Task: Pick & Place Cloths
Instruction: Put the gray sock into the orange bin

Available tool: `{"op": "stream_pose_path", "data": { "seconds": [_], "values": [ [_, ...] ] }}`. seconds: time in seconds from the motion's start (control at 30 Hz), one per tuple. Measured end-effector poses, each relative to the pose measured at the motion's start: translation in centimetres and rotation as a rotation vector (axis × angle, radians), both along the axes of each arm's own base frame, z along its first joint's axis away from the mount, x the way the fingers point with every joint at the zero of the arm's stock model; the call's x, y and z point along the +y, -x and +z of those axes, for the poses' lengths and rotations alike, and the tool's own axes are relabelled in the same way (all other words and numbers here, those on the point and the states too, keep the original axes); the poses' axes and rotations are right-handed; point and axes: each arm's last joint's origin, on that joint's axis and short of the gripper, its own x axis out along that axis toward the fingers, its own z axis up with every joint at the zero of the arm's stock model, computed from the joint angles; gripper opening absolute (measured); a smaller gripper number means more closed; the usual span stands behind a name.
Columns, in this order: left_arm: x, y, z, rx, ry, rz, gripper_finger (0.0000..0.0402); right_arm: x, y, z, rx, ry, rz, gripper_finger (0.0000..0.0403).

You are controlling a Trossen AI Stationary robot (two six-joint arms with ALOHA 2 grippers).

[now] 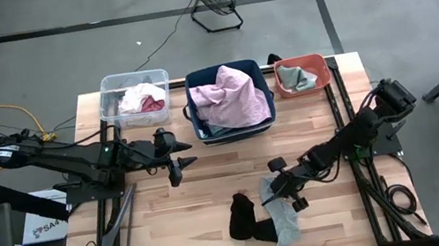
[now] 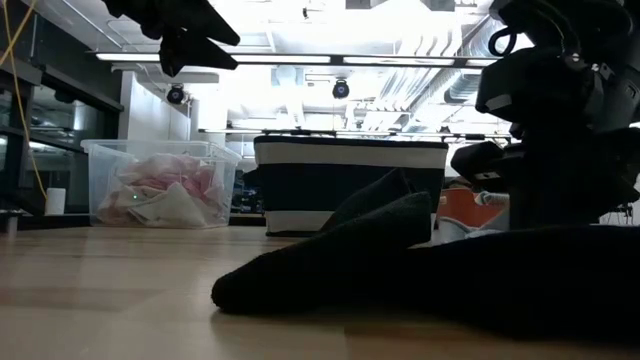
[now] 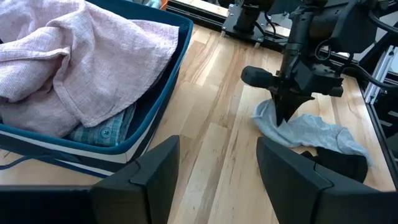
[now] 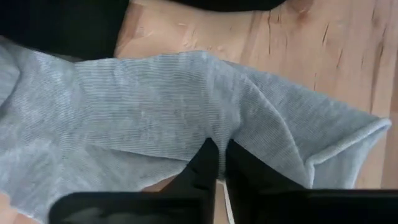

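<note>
**Right claw pinches the grey cloth**

The right claw [image 1: 278, 192] is clamped on the upper edge of the grey cloth [image 1: 283, 222], which lies on the desk [image 1: 175, 229] just below it, touching a black cloth [image 1: 242, 216] beside it. The left claw [image 1: 178, 160], fingers apart, hovers near the navy bin [image 1: 196, 120].

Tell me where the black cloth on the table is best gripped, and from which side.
Probably from straight above, on the raised fold of the black cloth. It lies bunched on the bare table, its hump standing up in the low view, so fingers can pinch the ridge. Keep to its end away from the grey cloth, which overlaps it and which the right gripper is pinching.
</note>
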Motion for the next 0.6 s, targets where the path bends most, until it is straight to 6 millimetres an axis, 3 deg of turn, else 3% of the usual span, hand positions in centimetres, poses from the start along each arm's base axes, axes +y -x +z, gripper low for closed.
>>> {"op": "stream_pose_path", "data": {
  "seconds": [0.27, 0.6],
  "values": [
    [0.0, 0.1, -0.1, 0.014, -0.003, 0.0, 0.0207, -0.1, 0.6, 0.9, 0.034, -0.064, -0.038, 0.0005],
    [0.0, 0.1, -0.2, 0.024, -0.004, 0.0, 0.0207, -1.8, 3.5, 6.7, -0.078, -0.038, -0.154, 0.0004]
  ]
}}
